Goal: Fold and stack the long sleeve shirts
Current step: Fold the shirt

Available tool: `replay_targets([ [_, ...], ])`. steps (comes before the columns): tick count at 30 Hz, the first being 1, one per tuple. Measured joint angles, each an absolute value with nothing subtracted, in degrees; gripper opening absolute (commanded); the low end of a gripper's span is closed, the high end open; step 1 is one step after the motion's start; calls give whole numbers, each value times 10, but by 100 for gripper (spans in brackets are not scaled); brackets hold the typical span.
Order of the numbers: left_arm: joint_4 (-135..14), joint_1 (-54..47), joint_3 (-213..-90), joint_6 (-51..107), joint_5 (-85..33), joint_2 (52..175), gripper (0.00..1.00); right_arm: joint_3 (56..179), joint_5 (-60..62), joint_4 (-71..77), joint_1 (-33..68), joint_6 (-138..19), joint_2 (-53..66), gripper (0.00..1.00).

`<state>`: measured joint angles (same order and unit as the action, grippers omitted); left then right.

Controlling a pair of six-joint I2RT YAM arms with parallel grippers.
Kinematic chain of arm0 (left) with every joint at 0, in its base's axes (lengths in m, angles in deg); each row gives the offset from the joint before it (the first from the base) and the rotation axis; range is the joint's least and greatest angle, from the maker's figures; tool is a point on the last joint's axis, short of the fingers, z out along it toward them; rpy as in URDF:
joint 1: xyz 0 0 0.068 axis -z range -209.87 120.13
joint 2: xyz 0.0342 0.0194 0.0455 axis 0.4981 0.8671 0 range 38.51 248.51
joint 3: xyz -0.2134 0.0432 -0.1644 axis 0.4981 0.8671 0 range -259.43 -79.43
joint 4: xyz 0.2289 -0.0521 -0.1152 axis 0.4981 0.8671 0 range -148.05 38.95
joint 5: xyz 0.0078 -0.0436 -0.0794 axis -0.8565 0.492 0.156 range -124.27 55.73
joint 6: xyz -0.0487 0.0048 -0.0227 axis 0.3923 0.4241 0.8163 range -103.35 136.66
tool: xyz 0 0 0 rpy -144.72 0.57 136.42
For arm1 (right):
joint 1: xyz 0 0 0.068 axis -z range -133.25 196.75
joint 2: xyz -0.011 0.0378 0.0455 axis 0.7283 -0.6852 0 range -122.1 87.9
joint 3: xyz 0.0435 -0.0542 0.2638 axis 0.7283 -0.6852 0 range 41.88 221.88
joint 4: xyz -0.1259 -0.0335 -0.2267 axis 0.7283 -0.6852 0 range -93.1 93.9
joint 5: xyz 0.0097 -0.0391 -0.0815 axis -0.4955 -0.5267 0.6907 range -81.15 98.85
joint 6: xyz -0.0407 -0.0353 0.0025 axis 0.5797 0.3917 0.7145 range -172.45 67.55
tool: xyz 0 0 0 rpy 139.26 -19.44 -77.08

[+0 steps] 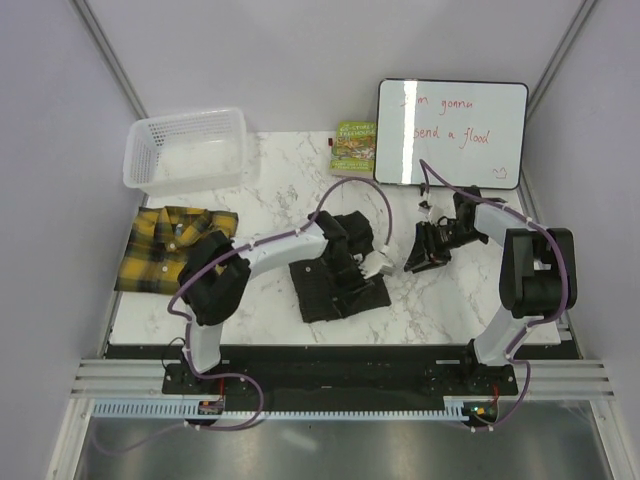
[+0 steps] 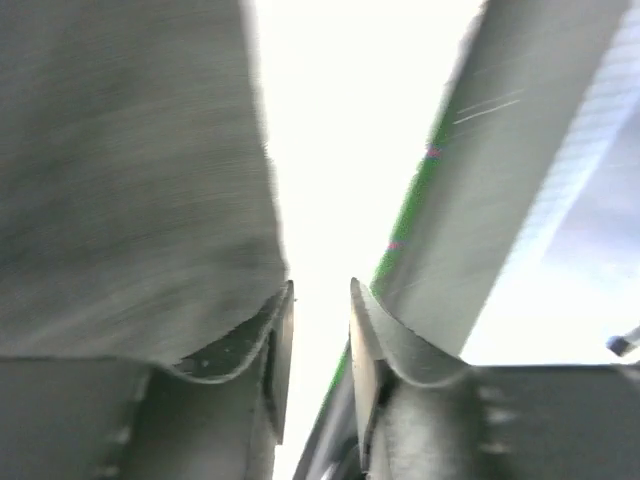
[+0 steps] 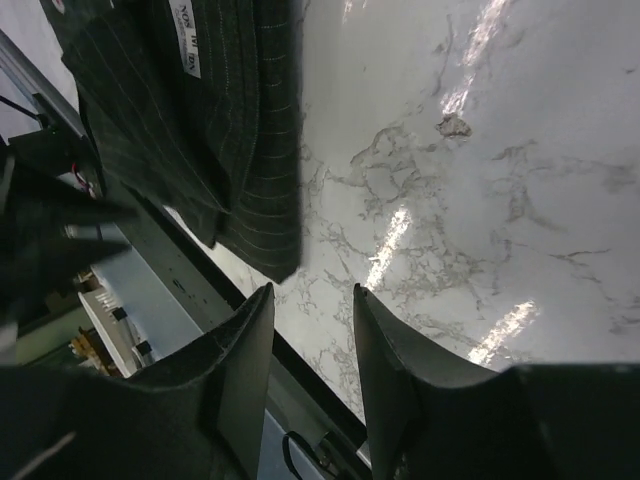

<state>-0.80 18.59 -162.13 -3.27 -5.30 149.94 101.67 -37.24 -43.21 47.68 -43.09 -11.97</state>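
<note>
Nearest the lens: my right gripper (image 3: 313, 290), its two dark, curved fingers (image 3: 235, 360) standing apart, with veined marble and the dark table edge showing through the gap. It held nothing and hovered over the table (image 3: 500, 200).
Basket: a white plastic mesh basket (image 1: 185, 172) sat at the far left corner of the table. Inside it I saw only its pale slotted floor.
Left end: my left gripper (image 2: 321, 290) had its fingers a narrow gap apart, with just bright glare between them and no cloth pinched. From above it hung at the front edge of the dark pinstriped shirt (image 1: 315, 295). I could not tell whether it touched the cloth.
Dark cloth: that shirt lay mid-table under my left arm, folded into a rough block of layered charcoal fabric with fine pale stripes and a white neck label. In my right wrist view one corner reached close to my right fingers.
Flannel: the plaid shirt (image 1: 165, 250), yellow and black, lay folded at the table's left edge with its collar up. It was well apart from the dark one and just nearer than the basket.
Far edge: a whiteboard (image 1: 452, 133) with red handwriting stood propped, with a green-covered book (image 1: 355, 148) beside it.
</note>
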Motion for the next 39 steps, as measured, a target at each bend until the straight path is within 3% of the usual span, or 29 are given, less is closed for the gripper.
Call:
replay_targets([
  [3, -32, 241, -1649, 9, 26, 1466, 51, 1037, -358, -430, 477, -437, -121, 45],
  [4, -40, 233, -1650, 20, 41, 1448, 60, 1044, -354, -429, 476, -439, -121, 45],
  [5, -52, 210, -1649, 35, 61, 1423, 67, 1051, -348, -426, 473, -440, -121, 45],
  [7, -75, 146, -1648, 56, 85, 1381, 91, 1058, -338, -419, 463, -444, -121, 46],
  [9, -117, 57, -1634, 82, 99, 1337, 99, 1061, -327, -408, 436, -450, -123, 46],
  [13, -180, -94, -1580, 132, 96, 1272, 99, 1060, -312, -397, 378, -466, -133, 46],
  [16, -195, -131, -1550, 153, 95, 1245, 99, 1042, -292, -386, 344, -470, -133, 44],
  [19, -206, -144, -1527, 166, 96, 1228, 99, 1019, -268, -387, 331, -465, -133, 34],
  [23, -222, -164, -1501, 178, 92, 1209, 99, 1014, -245, -393, 315, -457, -158, 0],
  [31, -254, -184, -1440, 202, 88, 1168, 99, 1193, -177, -448, 304, -403, -270, 0],
  [35, -275, -184, -1404, 216, 88, 1144, 99, 1323, -124, -409, 304, -355, -320, 27],
  [39, -284, -184, -1383, 225, 67, 1139, 99, 1396, -103, -403, 305, -348, -313, 41],
])
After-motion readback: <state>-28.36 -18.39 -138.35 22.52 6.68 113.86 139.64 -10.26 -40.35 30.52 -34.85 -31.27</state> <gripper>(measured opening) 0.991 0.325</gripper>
